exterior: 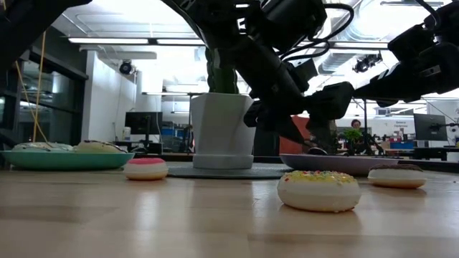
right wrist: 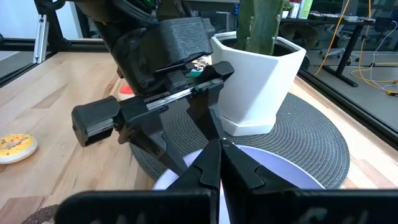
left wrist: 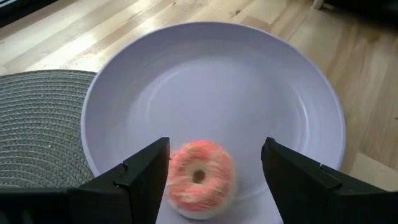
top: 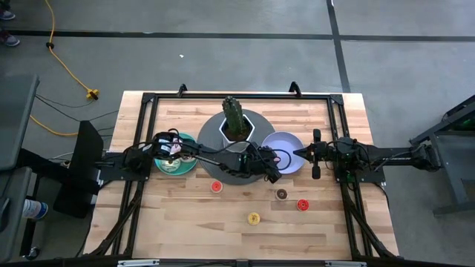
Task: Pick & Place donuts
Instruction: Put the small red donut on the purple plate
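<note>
The left hand [left wrist: 211, 177] is hanging over the lavender plate [left wrist: 261, 81], fingers [left wrist: 140, 177] standing apart and released, flanking a pink donut [left wrist: 200, 178] lying on the plate near its rim beside the grey mat [left wrist: 37, 124]. The donut is a pink-and-white iced ring with a small centre hole. The right hand [top: 297, 153] is waiting clenched at the plate's opposite edge. Open worktop [top: 185, 222] is lying in front, carrying red [top: 216, 187], yellow [top: 254, 218], brown [top: 282, 194] and second red [top: 302, 205] donuts, well apart.
</note>
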